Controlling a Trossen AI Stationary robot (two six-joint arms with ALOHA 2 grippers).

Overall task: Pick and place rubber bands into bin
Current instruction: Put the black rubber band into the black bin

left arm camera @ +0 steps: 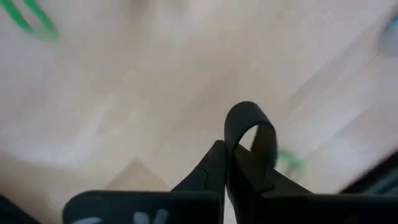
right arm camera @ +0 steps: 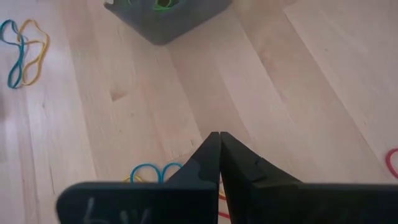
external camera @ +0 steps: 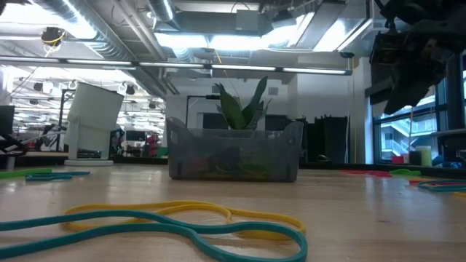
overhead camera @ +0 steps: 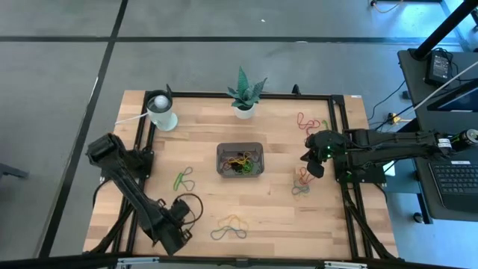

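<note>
Left tool point(left arm camera: 225, 163) pinching black rubber band point(left arm camera: 250, 127) above pale wooden table point(overhead camera: 284, 217).

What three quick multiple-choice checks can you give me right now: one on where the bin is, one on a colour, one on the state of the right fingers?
1. Where does the bin stand?
A. Mid-table, in front of the potted plant
B. At the table's left edge, touching the white cup
C. Directly under the right gripper

2. What colour is the rubber band in the left gripper?
A. Green
B. Black
C. Red

3. How do the right gripper's fingers stand?
A. Wide open
B. Shut on nothing
C. Shut on a yellow band

Answers:
1 A: the high view shows the bin at the middle of the table, with the potted plant behind it.
2 B: in the left wrist view, a black rubber band loops up out of the left gripper.
3 B: in the right wrist view, the right gripper has its tips together with no band between them.
</note>
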